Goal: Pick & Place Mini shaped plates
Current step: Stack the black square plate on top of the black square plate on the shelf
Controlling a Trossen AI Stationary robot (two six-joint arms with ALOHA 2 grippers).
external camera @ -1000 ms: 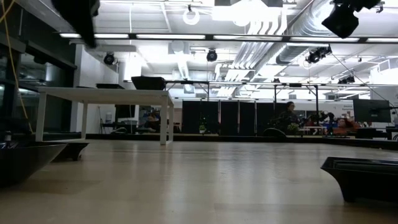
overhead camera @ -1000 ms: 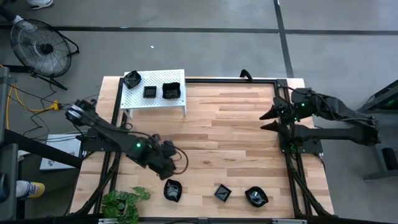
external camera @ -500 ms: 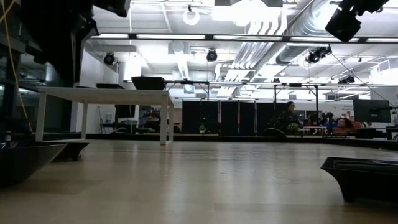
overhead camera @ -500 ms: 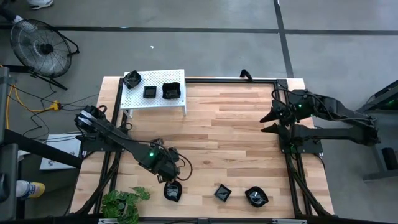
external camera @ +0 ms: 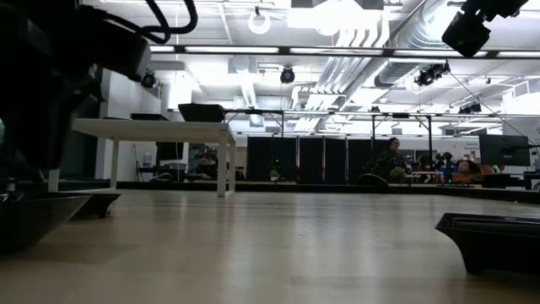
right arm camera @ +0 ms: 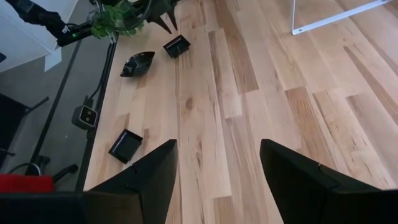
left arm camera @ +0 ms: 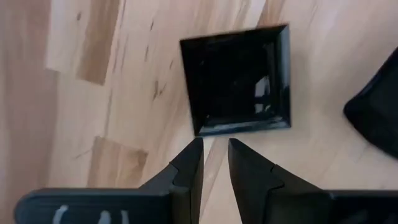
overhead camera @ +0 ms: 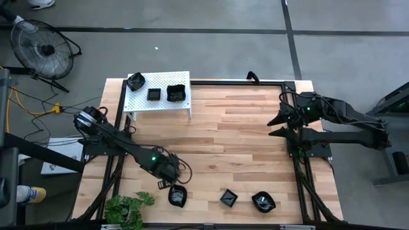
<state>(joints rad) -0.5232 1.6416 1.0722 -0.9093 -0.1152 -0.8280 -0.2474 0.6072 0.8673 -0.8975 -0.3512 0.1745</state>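
The left gripper (left arm camera: pixel 215 155) hovers just above a square plate (left arm camera: pixel 239 79) – jaws narrowly apart, empty, lined up on its edge for pinching.

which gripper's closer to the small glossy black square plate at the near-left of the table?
Left. The left gripper hovers right at that black square plate, fingers nearly together; the right gripper waits open across the table.

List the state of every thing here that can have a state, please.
left tool: slightly open, empty, near square plate.
right tool: open, empty, at table's right edge.
square plate: flat on table, not gripped.
other table plates: three, flat, untouched.
shelf plates: three, resting on white shelf.
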